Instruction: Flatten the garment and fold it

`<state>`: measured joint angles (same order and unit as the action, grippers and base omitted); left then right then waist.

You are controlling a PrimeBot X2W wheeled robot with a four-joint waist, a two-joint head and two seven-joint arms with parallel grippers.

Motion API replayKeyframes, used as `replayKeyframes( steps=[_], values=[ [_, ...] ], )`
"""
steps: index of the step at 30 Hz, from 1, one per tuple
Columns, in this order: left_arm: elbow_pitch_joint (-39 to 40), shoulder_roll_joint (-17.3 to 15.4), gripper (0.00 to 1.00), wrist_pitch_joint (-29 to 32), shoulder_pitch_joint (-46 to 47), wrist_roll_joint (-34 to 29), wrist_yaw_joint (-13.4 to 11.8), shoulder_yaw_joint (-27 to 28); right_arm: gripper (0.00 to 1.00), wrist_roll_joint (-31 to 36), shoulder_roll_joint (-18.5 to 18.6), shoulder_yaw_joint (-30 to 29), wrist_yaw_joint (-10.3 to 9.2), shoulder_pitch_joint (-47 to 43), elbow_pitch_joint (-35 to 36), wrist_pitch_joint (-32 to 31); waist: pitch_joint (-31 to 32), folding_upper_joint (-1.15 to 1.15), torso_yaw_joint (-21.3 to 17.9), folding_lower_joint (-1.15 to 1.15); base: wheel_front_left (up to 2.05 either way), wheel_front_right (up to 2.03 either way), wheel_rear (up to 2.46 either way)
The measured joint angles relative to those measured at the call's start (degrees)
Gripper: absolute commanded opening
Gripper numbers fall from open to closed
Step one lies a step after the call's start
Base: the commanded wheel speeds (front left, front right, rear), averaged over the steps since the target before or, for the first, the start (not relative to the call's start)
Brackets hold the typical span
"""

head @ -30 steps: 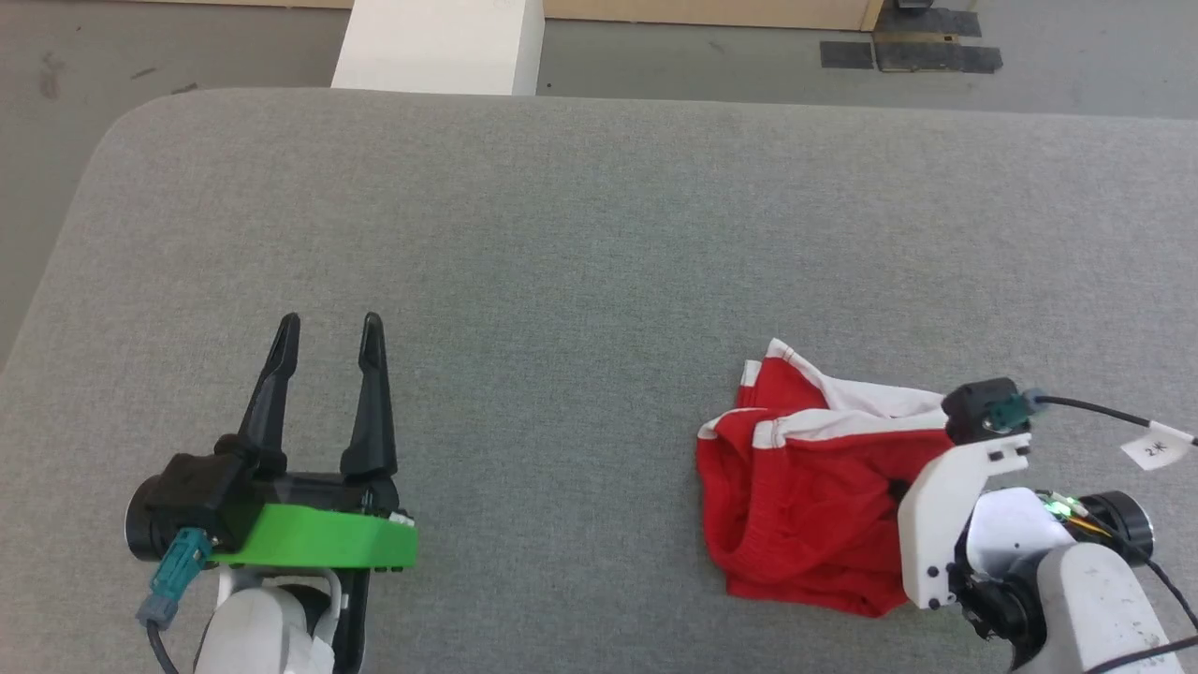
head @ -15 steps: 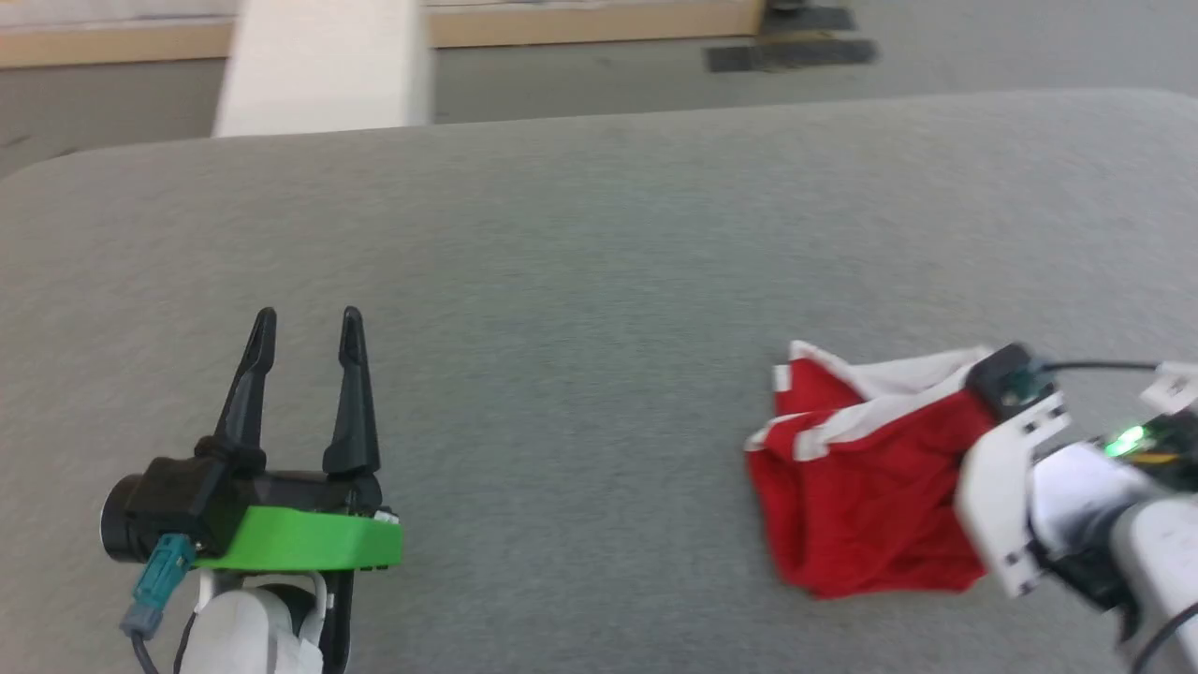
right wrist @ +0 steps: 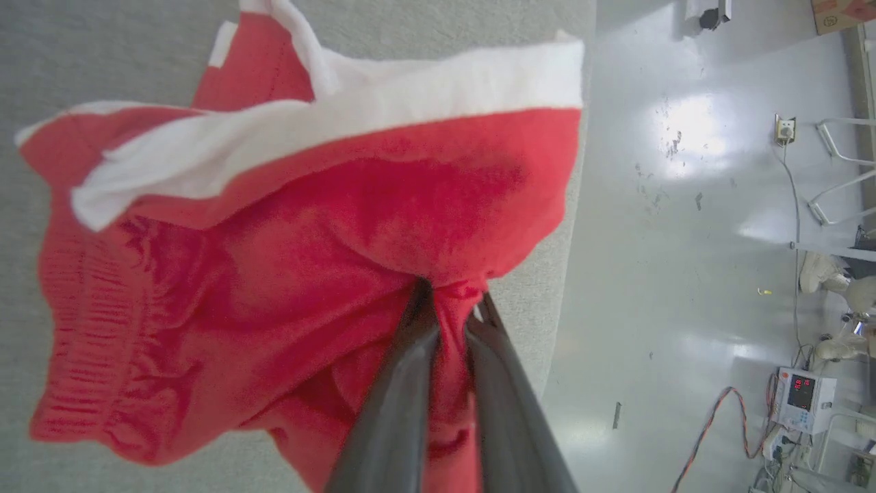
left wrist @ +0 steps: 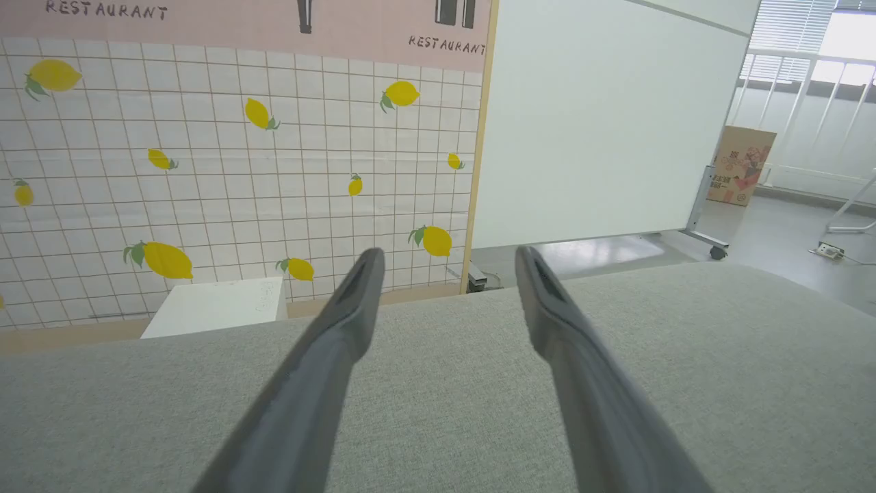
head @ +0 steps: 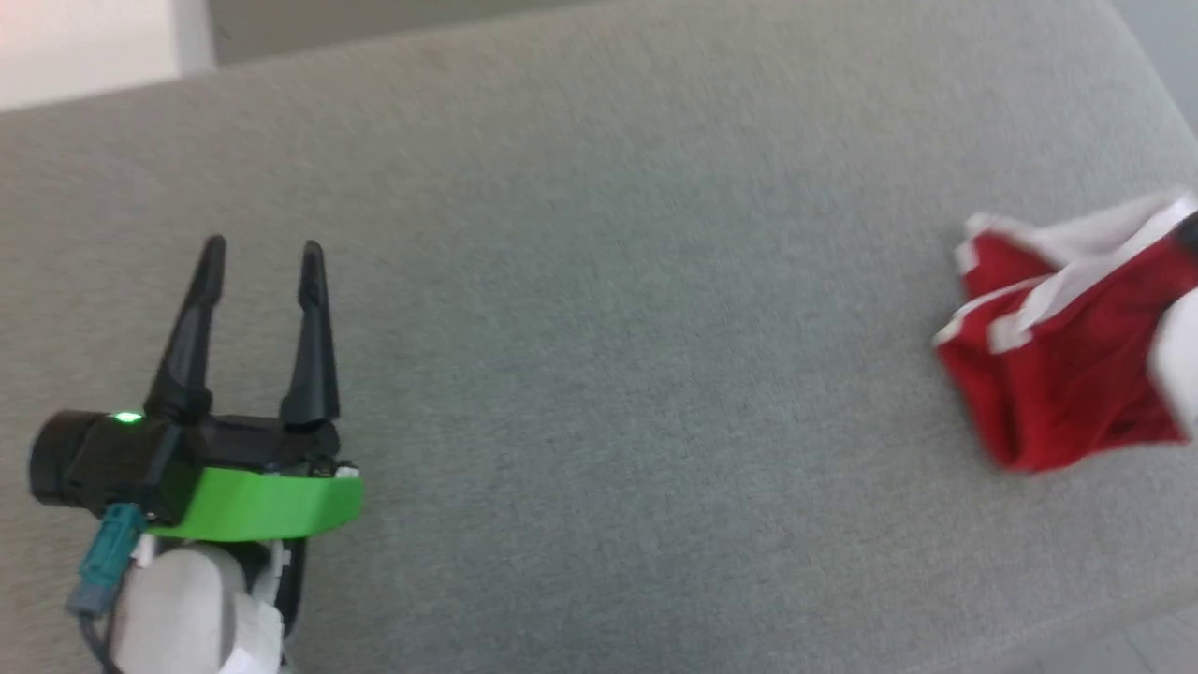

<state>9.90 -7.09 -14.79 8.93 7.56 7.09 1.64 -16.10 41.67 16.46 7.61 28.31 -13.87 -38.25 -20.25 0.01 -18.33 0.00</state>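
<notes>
The red garment [head: 1058,356] with white bands is held crumpled at the right edge of the head view, over the grey table [head: 599,328]. In the right wrist view the garment [right wrist: 274,274] hangs bunched from my right gripper [right wrist: 448,308], whose two fingers are shut on a pinch of red fabric over the table's edge. My left gripper [head: 260,253] is held up over the left of the table with its fingers spread and nothing between them. Its spread fingers [left wrist: 328,370] point across bare cloth, as the left wrist view shows.
The table's right edge [right wrist: 568,226] runs close beside the held garment, with shiny floor [right wrist: 684,274] beyond it. A white box [left wrist: 215,308] and a tiled lemon wall [left wrist: 239,157] stand past the table's far edge.
The head camera has swung right, so the white box shifted left in the picture. The garment, pinched by my right gripper, looks lifted and pulled toward the table's right edge. My left gripper stays open.
</notes>
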Motion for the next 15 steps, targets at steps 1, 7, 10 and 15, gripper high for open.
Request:
replayKeyframes(
  steps=[1, 7, 10, 15],
  values=[
    [0.34, -0.44, 1.00, 0.00, 0.02, -0.22, 0.00, 0.14, 0.00, 0.09, 0.19, -0.89, -0.01, 0.96, -1.47, 0.99, -0.94, 0.00, -0.29, 0.00, 0.00, 0.00, 0.00],
    [2.48, -3.52, 1.00, 0.35, -0.01, -1.74, 0.00, 1.16, 0.00, 3.23, -0.78, -6.60, 0.00, 6.60, -10.50, 5.39, -7.41, 0.00, -2.05, 0.00, 0.00, 0.00, 0.00],
    [3.94, -4.35, 1.00, 1.01, -0.02, -1.93, 0.00, 1.72, 0.00, 4.79, -1.60, -9.28, 0.00, 8.50, -15.30, 7.67, -10.13, 0.00, -2.65, 0.01, 0.00, 0.00, 0.00],
    [6.90, -5.72, 1.00, 2.20, -0.09, -2.05, -0.08, 2.87, 0.00, 7.47, -3.05, -13.33, 0.00, 12.94, -22.79, 12.66, -13.87, 0.00, -3.33, 0.01, 0.00, 0.00, 0.00]
  ],
)
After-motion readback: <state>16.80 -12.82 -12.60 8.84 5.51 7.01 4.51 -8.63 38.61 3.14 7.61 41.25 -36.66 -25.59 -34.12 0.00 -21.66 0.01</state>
